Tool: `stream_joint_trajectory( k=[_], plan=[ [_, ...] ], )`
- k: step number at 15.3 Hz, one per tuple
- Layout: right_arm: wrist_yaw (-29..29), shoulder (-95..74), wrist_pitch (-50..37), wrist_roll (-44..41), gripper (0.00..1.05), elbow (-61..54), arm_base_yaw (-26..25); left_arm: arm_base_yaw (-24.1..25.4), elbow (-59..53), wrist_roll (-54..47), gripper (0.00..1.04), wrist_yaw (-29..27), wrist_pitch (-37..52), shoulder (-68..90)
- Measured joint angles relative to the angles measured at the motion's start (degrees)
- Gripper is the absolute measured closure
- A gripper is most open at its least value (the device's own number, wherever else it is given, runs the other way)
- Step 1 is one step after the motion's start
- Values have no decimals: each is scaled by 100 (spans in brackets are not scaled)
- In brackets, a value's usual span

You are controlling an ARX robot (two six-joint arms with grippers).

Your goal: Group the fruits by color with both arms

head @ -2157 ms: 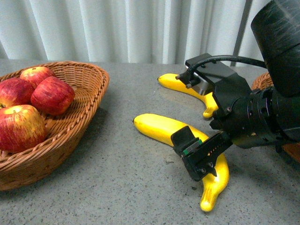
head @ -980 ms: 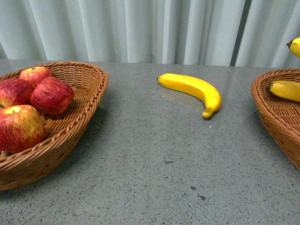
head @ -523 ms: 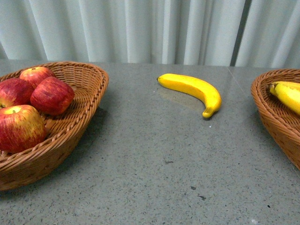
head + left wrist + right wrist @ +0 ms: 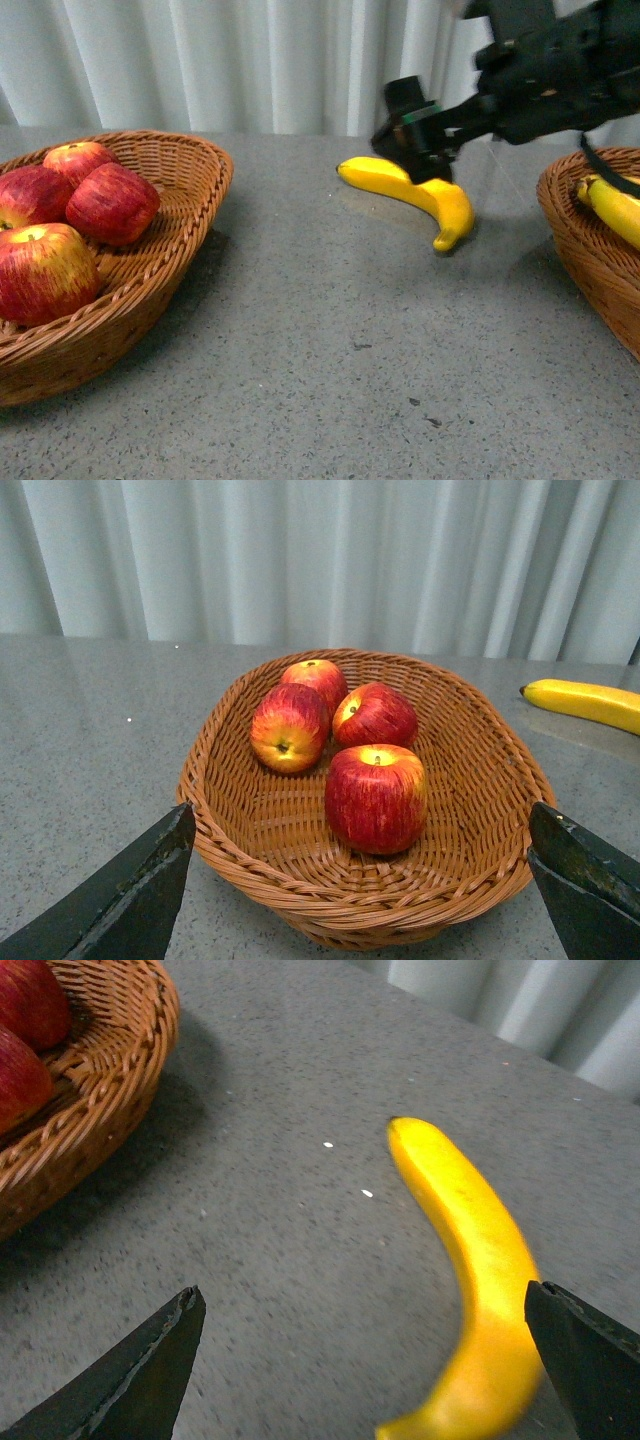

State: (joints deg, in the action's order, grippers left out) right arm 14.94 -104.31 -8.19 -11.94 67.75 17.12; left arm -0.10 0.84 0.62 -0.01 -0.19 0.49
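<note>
One banana (image 4: 420, 195) lies loose on the grey worktop (image 4: 320, 350), toward its far edge and right of centre, its narrow tip curling toward the front. The right arm (image 4: 560, 70) reaches in from the right and hangs over the banana's far end. Its jaws are spread wide and empty, and the wrist view shows the banana between them. A second banana (image 4: 612, 205) rests in the right basket (image 4: 570, 240), a wicker one at the worktop's right edge. Four red apples (image 4: 110, 205) sit together in the left basket (image 4: 150, 270) at the left edge. The left arm (image 4: 130, 900) faces that basket, its jaws wide apart and holding nothing.
</note>
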Motion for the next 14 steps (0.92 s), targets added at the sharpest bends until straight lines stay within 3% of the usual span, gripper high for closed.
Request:
stream_joint_trajectory(
  k=[3,7,9,14],
  plan=[
    [-297,-1266,719,37,7,1727,326,0,0,0,7,0,0,0],
    [-782,-2341,1580,-352,7,3276,256,0,0,0,7,0,0,0],
    [-822,-2811,2479,-870,7,4068,68,0,0,-2,7,0,0,0],
    [-1038,-3003,3226,-1067,7,4448,-72,0,0,0,7,0,0,0]
  ],
)
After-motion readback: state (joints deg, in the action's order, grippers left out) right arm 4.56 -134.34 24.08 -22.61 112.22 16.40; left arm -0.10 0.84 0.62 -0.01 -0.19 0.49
